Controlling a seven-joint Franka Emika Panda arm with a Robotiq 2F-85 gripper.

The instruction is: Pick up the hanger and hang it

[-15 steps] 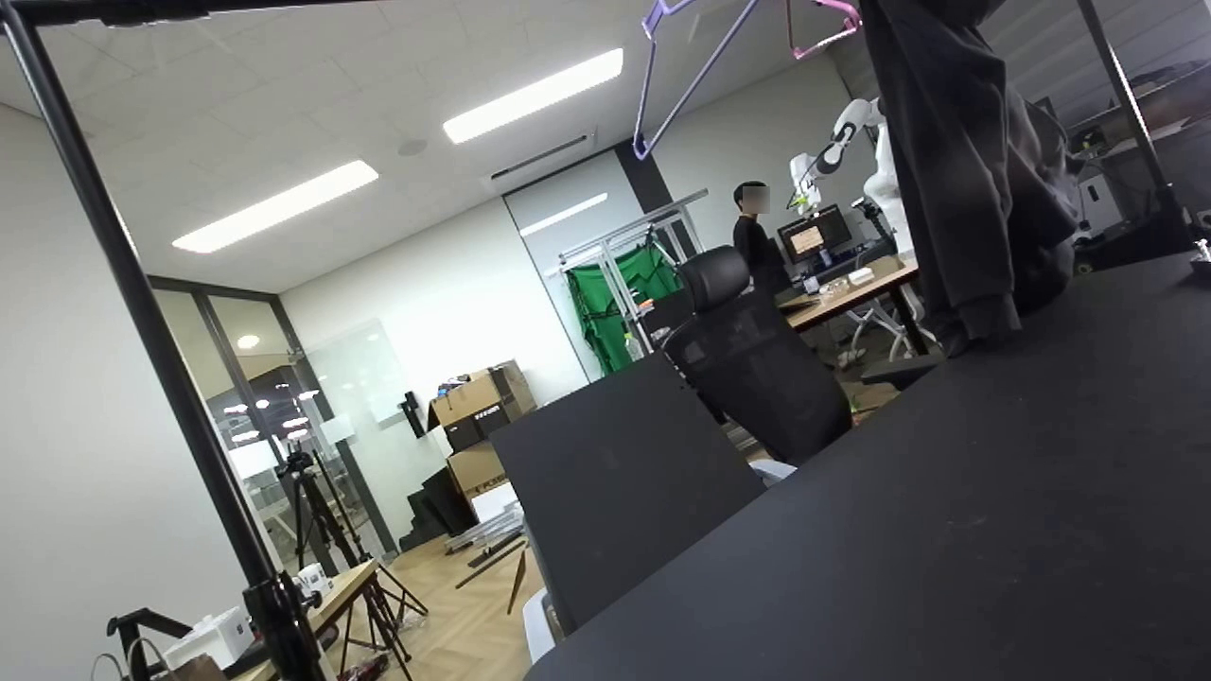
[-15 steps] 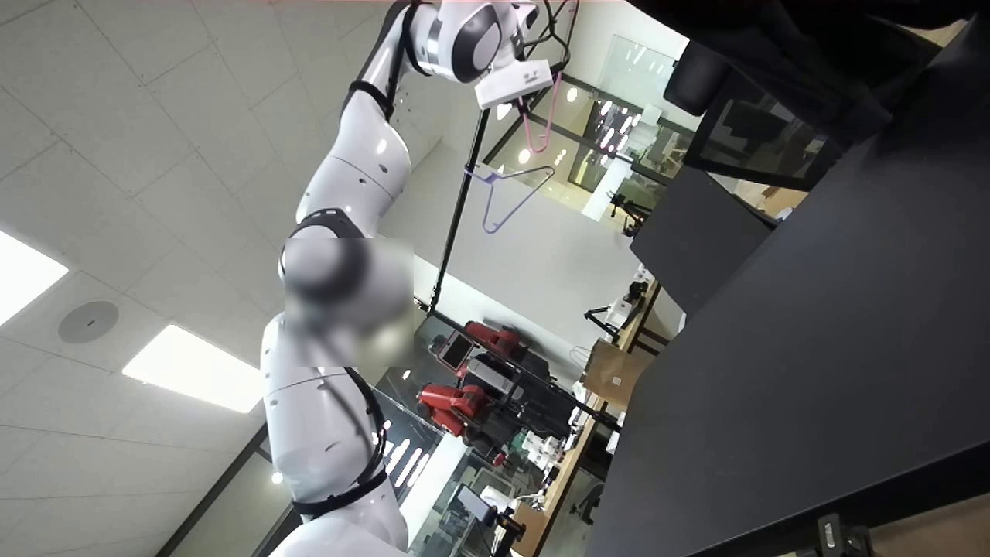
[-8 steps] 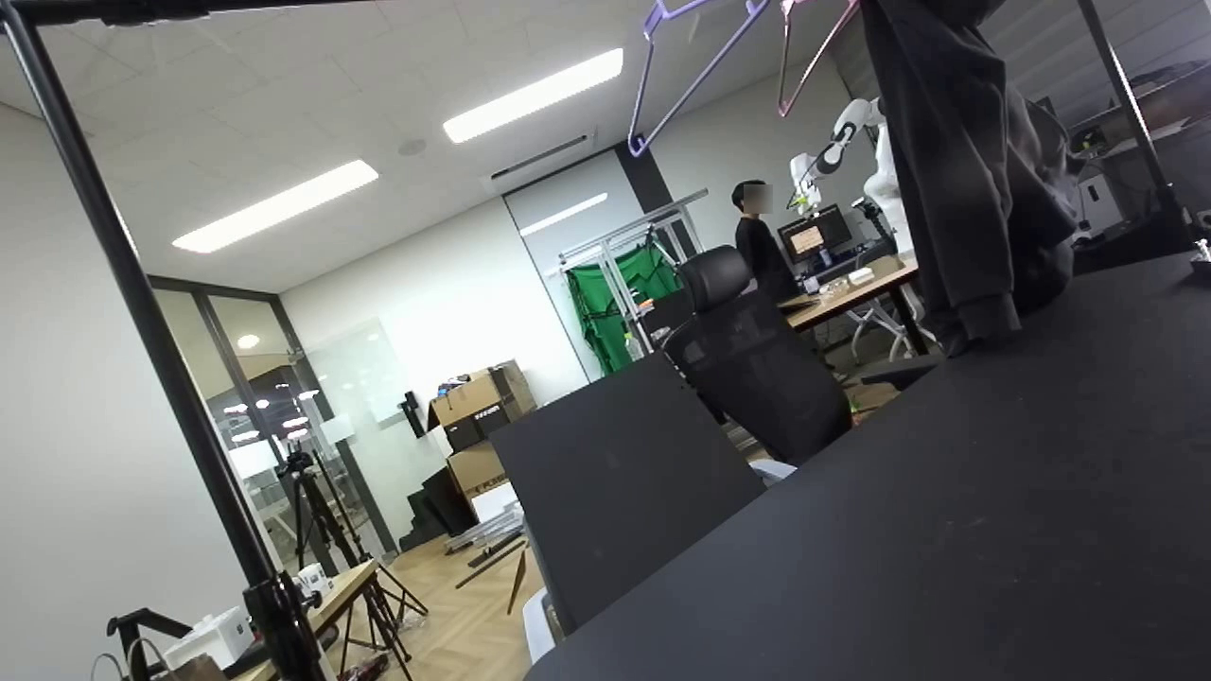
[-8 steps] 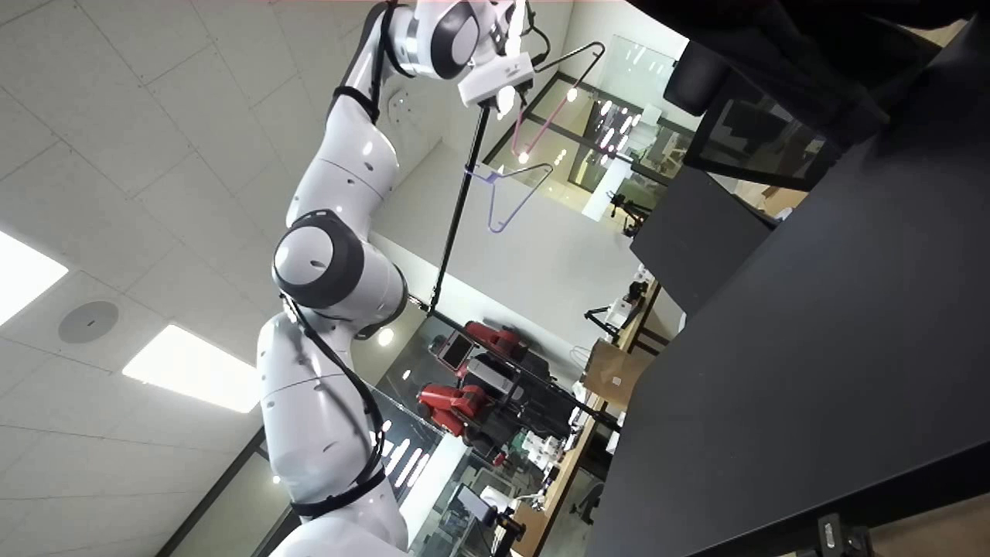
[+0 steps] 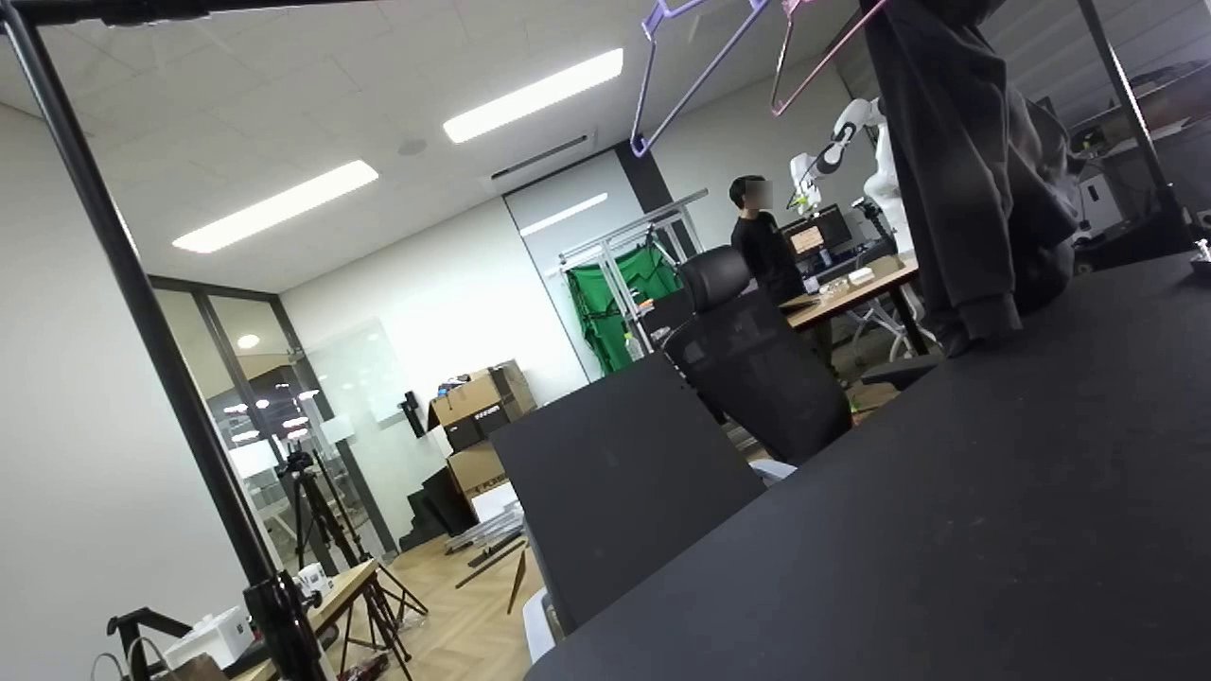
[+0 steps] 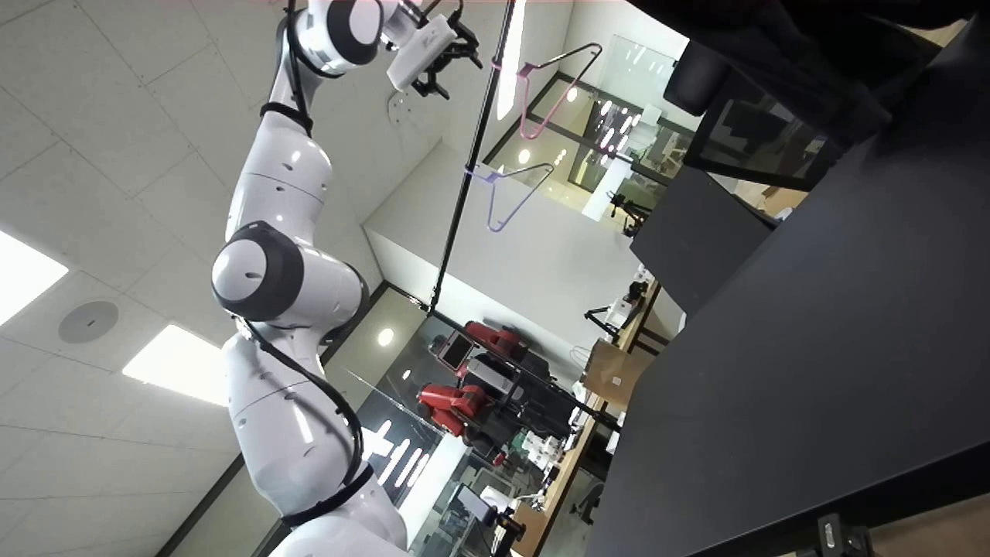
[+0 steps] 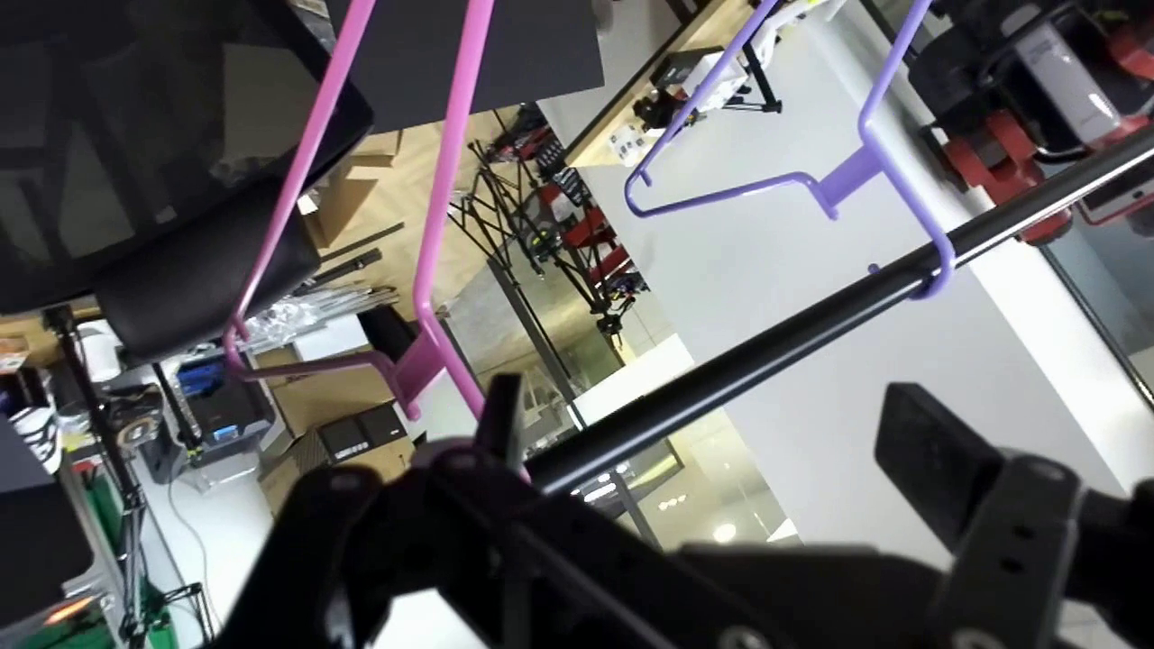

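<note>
The pink hanger (image 6: 528,70) is on the black rod (image 6: 469,155), its hook at the rod and its frame dangling. My gripper (image 6: 460,77) is a short way off, on the opposite side of the rod, apart from the hanger. In the wrist view the gripper (image 7: 708,424) has its fingers spread wide with nothing gripped; the rod (image 7: 739,377) crosses the gap behind them. The left finger covers the hook end of the pink hanger (image 7: 419,365). An exterior view catches just the lower part of the pink hanger (image 5: 830,57), without the gripper.
A purple hanger (image 6: 492,177) hangs farther along the rod, also seen as the purple hanger (image 7: 852,176) in the wrist view. Below spreads a black table (image 6: 773,371). Dark clothing (image 5: 956,170) is close beside the table, near a black office chair (image 5: 757,350).
My gripper has opened and let go of the pink hanger, then backed off from the rod. The pink hanger, tilted in the grip before, now hangs from the rod; the purple one swayed slightly.
</note>
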